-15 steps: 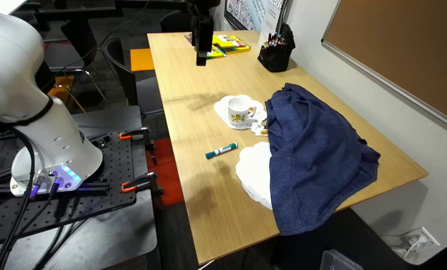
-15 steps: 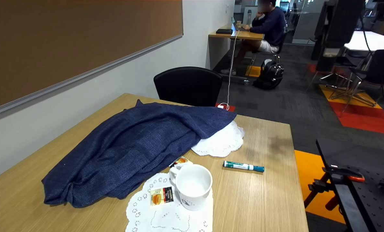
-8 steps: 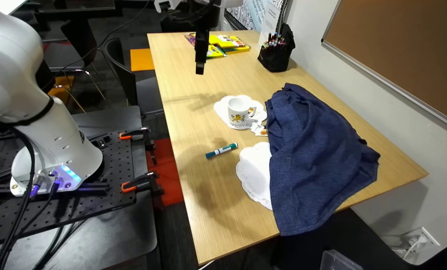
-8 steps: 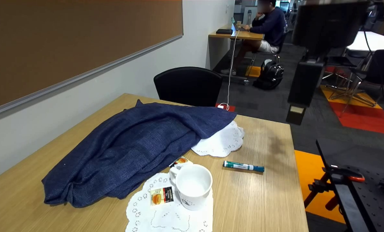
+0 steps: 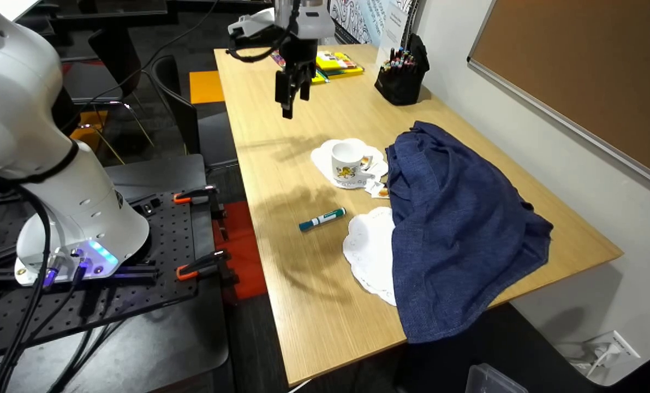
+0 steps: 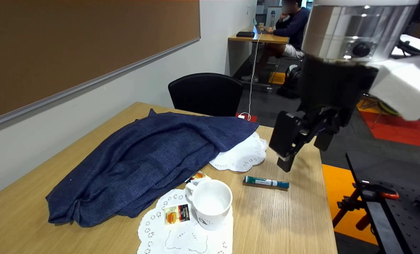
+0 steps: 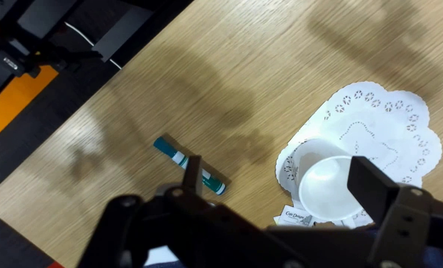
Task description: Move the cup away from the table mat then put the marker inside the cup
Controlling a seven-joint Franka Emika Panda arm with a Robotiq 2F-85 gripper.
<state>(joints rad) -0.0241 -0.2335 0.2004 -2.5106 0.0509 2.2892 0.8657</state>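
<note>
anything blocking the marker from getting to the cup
Nothing visible does: between the marker and the cup lie only tabletop and the flat edge of the mat under the cup, which stands upright with its mouth up.

White cup point(image 6: 211, 205) on lacy mat point(image 6: 181, 238)

In an exterior view the camera stands well back above an end of the table point(image 5: 314, 338), looking down along its length, with the robot's base point(image 5: 84, 224) to the left and the brown board point(image 5: 586, 76) to the right. In an exterior view facing roughly the reverse way, the camera sits nearer the cup point(image 6: 211, 204) and looks past the blue cloth point(image 6: 153, 162) toward a black chair point(image 6: 206, 95). The wrist view looks steeply down from fairly close above, past the tool point(image 7: 275, 175) at its bottom edge, and shares the cup and the marker point(image 7: 178, 158) with both exterior views.
</note>
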